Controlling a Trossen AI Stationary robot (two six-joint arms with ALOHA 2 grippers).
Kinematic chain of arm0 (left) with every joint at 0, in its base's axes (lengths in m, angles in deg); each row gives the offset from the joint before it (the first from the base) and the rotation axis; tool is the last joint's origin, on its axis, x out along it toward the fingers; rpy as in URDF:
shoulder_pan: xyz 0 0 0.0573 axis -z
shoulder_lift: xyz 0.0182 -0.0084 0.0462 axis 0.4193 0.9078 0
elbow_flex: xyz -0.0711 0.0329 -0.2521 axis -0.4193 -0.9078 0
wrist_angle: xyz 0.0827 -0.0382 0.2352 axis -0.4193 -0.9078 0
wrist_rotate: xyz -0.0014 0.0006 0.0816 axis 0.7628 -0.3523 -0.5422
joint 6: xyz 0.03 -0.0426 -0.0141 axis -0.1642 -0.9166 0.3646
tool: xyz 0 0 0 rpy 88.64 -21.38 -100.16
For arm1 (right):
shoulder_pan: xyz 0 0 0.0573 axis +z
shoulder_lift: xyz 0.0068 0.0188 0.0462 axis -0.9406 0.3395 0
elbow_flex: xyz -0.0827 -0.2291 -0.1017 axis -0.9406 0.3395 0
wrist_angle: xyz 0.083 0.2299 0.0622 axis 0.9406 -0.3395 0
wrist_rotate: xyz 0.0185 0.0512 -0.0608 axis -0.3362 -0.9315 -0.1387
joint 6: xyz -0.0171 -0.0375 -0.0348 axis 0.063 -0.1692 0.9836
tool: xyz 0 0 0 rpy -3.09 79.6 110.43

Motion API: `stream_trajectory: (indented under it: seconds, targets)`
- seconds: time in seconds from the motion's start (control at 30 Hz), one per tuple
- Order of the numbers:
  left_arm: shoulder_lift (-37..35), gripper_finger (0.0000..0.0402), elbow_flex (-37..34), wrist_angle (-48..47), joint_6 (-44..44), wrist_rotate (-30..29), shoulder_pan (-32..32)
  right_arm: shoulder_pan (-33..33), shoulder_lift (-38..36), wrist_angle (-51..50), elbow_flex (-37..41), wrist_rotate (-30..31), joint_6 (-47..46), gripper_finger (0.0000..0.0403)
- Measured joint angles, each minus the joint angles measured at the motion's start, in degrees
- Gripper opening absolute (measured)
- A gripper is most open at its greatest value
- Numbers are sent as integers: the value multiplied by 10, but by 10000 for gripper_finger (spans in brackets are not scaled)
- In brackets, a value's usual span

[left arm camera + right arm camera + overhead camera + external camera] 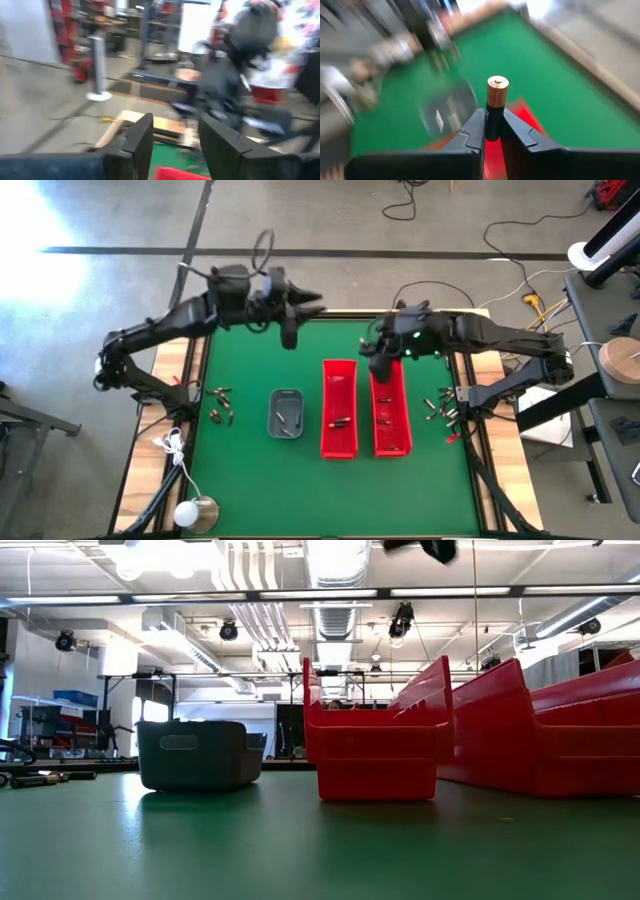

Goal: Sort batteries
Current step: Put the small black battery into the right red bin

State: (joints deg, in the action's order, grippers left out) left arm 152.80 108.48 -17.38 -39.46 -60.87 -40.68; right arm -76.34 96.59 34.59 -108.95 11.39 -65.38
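Battery (496,102) clamped upright in right pincer (492,131) above far end of red bins (339,395), copper cap up. Small, rigid, slick; probably best gripped mid-body. Left pincer (172,145) apart, empty, raised over far table edge.

you get bright ceiling strip lights (470,592) in the low view and white glare on the floor (40,230) from above. both wrist views are motion-blurred, only the battery (496,102) sharp.
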Motion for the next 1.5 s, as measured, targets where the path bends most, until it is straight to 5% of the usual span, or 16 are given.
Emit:
stream_trajectory:
  seconds: [0.13,0.27,0.7,0.9,1.5]
  targets:
    - [-21,149,11,-23,24,-16,-35,23,23,-153,29,-6,-44,30]
    - [-34,150,6,-39,28,-20,-64,59,37,-204,93,-60,-50,30]
    - [-38,151,5,-92,50,-18,-71,74,143,-146,193,-92,101,30]
    - [-74,151,4,-123,52,-21,-71,103,182,-112,200,-48,142,34]
    - [-149,151,5,-145,47,-50,-71,127,200,-10,304,-20,162,37]
